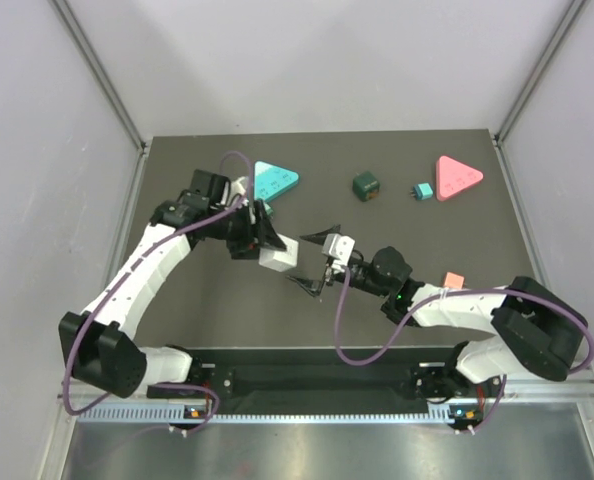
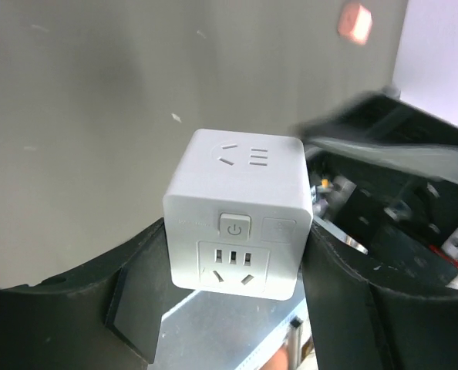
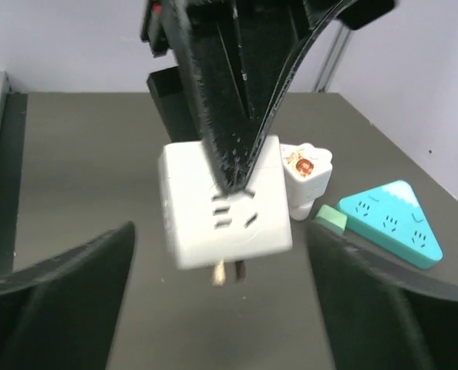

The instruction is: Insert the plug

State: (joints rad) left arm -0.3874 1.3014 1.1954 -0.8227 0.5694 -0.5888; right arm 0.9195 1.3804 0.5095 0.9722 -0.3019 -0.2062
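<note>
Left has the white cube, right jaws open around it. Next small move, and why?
Probably ease the right gripper straight back from the white cube. The left gripper seems to hold it alone above the table, prongs free, and the right fingers stand wide without touching it. That clears the left to carry it to the teal power strip.

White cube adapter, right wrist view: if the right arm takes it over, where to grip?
Likely the two bare side faces, coming straight on. The left gripper holds the white cube adapter from above, across its near socket face, and prongs stick out below. The sides are free, flat and parallel, and the open right gripper flanks them.
</note>
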